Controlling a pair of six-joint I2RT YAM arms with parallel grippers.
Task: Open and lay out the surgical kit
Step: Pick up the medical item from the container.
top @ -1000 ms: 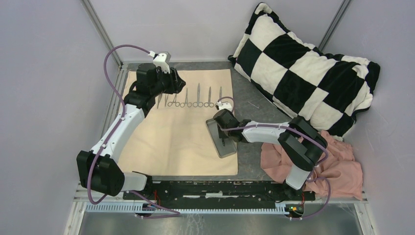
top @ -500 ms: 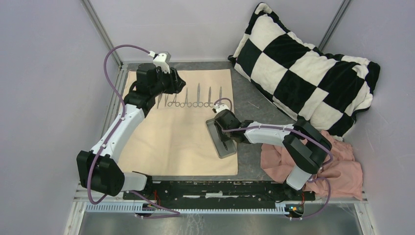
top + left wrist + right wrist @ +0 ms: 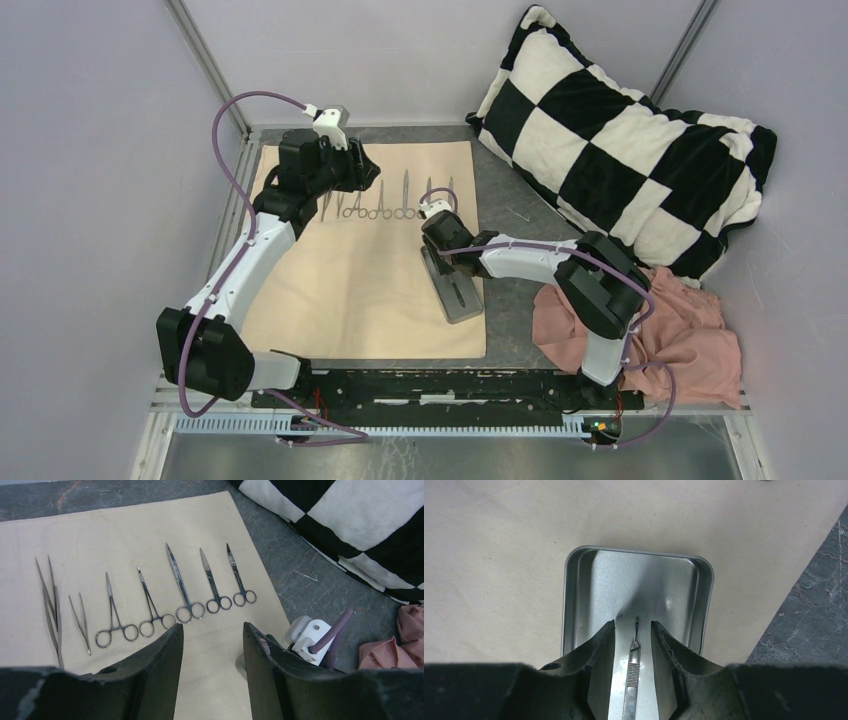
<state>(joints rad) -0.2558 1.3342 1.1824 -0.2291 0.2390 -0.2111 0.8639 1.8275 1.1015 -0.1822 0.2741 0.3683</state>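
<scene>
The beige cloth wrap [image 3: 350, 285] lies spread flat. Several ring-handled steel instruments [image 3: 385, 207] lie in a row near its far edge; the left wrist view shows them [image 3: 185, 587] with two tweezers [image 3: 52, 605] at the left. My left gripper [image 3: 366, 170] hovers open and empty over that row [image 3: 213, 627]. The grey metal tray [image 3: 470, 308] sits on the cloth's right edge. My right gripper [image 3: 447, 262] is low over the tray [image 3: 639, 551], open [image 3: 633, 625], its fingers either side of a slim ribbed steel handle [image 3: 631, 672] lying in the tray, not gripping it.
The black-and-white checkered pillow [image 3: 620, 130] fills the far right corner. The pink cloth [image 3: 680, 335] is bunched at the near right, under my right arm's elbow. Bare grey tabletop [image 3: 510, 215] lies between cloth and pillow. Walls close in on the left and behind.
My right gripper has shifted along the tray toward its far end, nearer the instrument row. My left arm has not moved.
</scene>
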